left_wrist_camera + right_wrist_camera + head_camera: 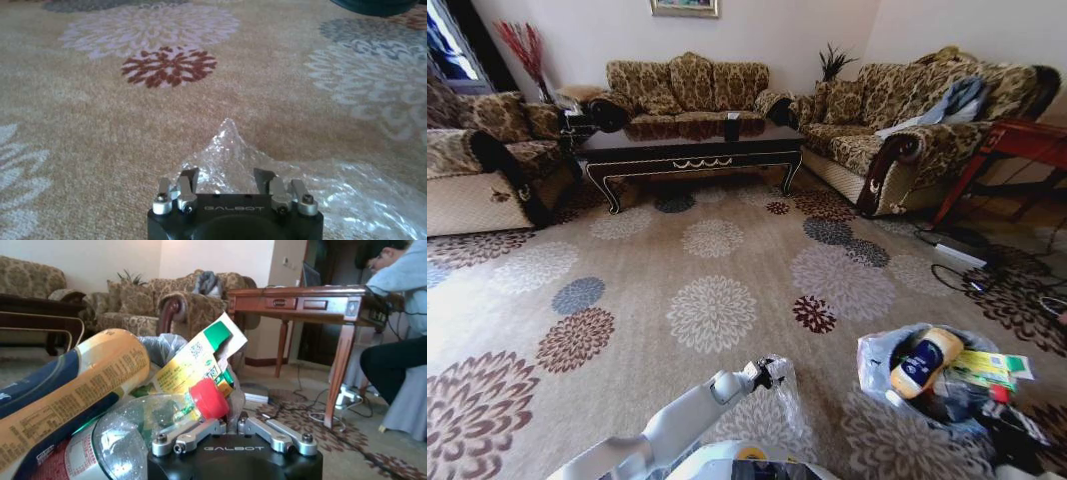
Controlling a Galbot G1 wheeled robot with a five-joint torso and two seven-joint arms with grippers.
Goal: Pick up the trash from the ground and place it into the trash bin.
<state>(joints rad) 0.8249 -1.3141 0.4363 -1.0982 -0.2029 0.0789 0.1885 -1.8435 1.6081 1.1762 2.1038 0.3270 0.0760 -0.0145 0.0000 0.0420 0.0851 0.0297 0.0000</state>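
Crinkled clear plastic wrap (230, 160), lower centre of frame on the carpet (100, 130), lies between the left pincer's (227, 176) open jaws; a shallow closure could slip off the thin, springy film.

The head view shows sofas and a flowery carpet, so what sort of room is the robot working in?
Most likely a home living room: patterned sofas ring a dark wooden coffee table on a floral carpet, and a framed picture hangs on the wall.
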